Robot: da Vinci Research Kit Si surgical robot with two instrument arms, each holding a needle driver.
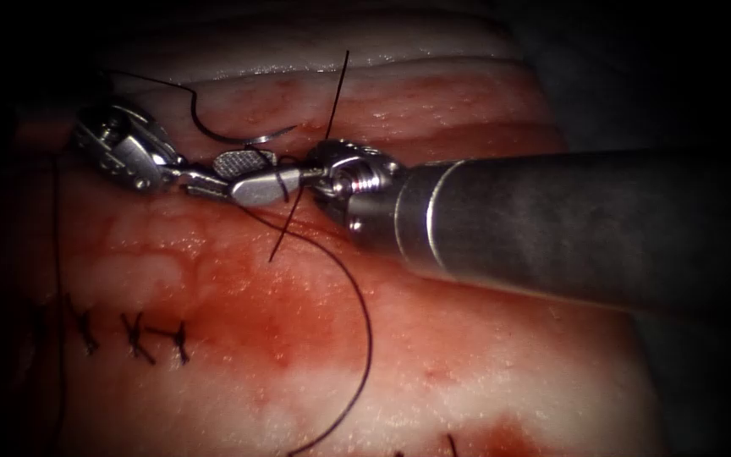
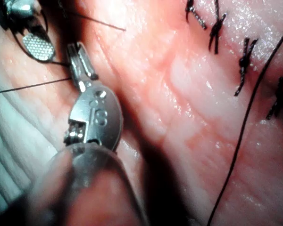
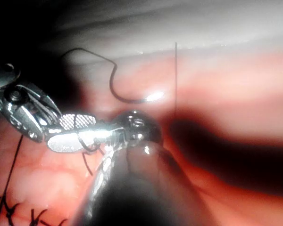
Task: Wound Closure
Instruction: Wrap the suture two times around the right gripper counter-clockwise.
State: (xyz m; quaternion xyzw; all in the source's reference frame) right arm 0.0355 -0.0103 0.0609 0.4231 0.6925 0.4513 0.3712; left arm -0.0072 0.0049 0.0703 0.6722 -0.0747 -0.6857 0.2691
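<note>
In the endoscope view the needle (image 1: 247, 135) lies loose on the tissue (image 1: 467, 355), at 12 o'clock from the two tool tips. Neither tool holds it, and its whole curve shows, so it does not appear to be in the tissue. Its thread (image 1: 368, 330) trails from the blunt end toward 10 o'clock.

The right gripper (image 1: 228, 176) reaches in from 3 o'clock with its jaws parted and the ridged face of one showing. They clamp nothing, though a turn of thread looks wrapped round the lower jaw. The left gripper (image 1: 205, 182) comes from 9 o'clock with its jaws closed, its tip meeting the right's open jaws. In the left wrist view a fine strand runs to its tip (image 2: 78, 66), so it seems to pinch the thread.

Finished stitches (image 1: 133, 334) sit toward 7 o'clock, with red fluid (image 1: 281, 326) nearby.

The needle is likely light, stiff and slick, and best taken on its body, away from the point and the thread end. The thread is limp and fine, easily frayed by hard clamping. The tissue looks soft and wet.
</note>
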